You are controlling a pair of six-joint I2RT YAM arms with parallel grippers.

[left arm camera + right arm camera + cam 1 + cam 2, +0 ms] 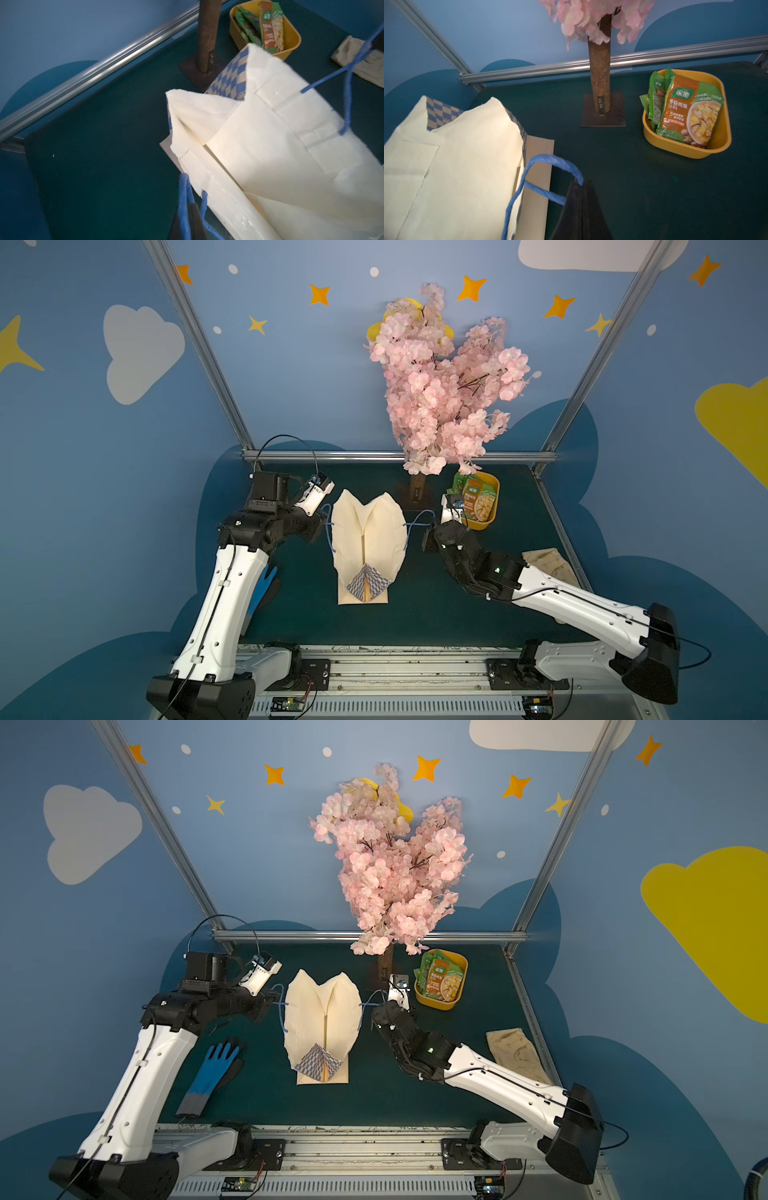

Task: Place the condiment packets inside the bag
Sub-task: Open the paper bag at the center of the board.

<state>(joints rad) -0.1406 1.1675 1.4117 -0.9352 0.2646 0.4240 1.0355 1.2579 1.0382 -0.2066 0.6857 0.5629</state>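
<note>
Clenched, the left claw (192, 209) grips the left cord handle (184, 195), the right claw (581, 185) the right cord handle (548, 158); the bag (374, 531) stands open between them; condiment packets (689, 112) lie in the yellow tub (720, 149).

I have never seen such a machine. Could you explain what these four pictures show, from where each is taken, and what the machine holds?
It is a robot with two arms, each ending in a pincer. Two pictures look down on the whole table from above; the other two come from cameras on the wrists. The left pincer and the right pincer are each shut on a blue cord handle of the paper bag, on opposite sides of its open mouth. The condiment packets are in a yellow tub. A blue glove, a beige cloth and a pink blossom tree are also there.
</note>
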